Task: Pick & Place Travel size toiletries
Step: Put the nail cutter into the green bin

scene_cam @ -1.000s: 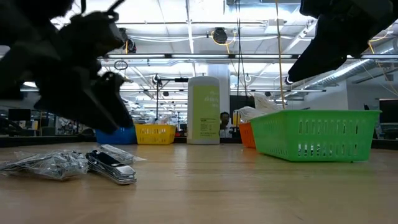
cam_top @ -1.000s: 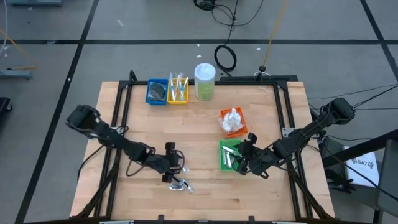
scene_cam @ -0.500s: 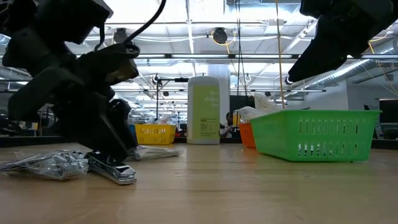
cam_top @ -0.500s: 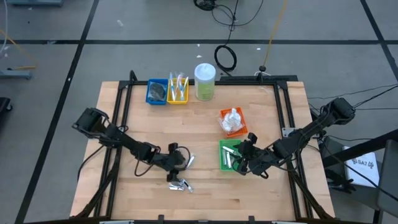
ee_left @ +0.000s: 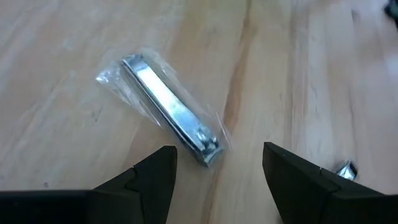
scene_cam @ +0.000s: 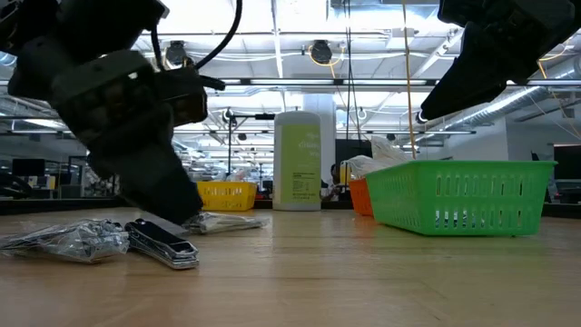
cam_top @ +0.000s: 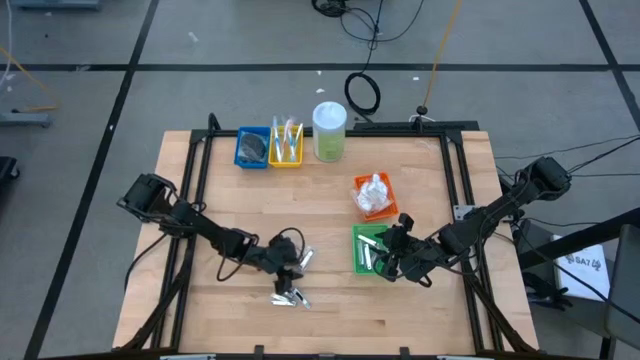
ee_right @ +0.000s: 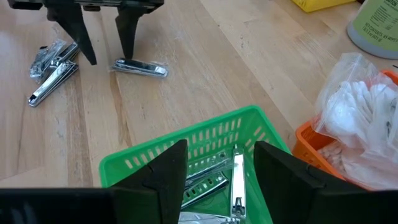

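Now that the left gripper (ee_left: pixel 214 174) has moved from the heap of wrapped clippers (cam_top: pixel 290 297) to a lone silvery wrapped nail clipper (ee_left: pixel 169 109) on the wooden table (cam_top: pixel 330 200), we see its fingers spread above it, grasp pending; the right gripper (ee_right: pixel 214 158), open, hovers over the green slotted basket (ee_right: pixel 205 134).

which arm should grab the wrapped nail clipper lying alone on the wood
Left. The left pincer hangs open right over the wrapped nail clipper, fingers either side. The right pincer sits open over the green tray, farther off.
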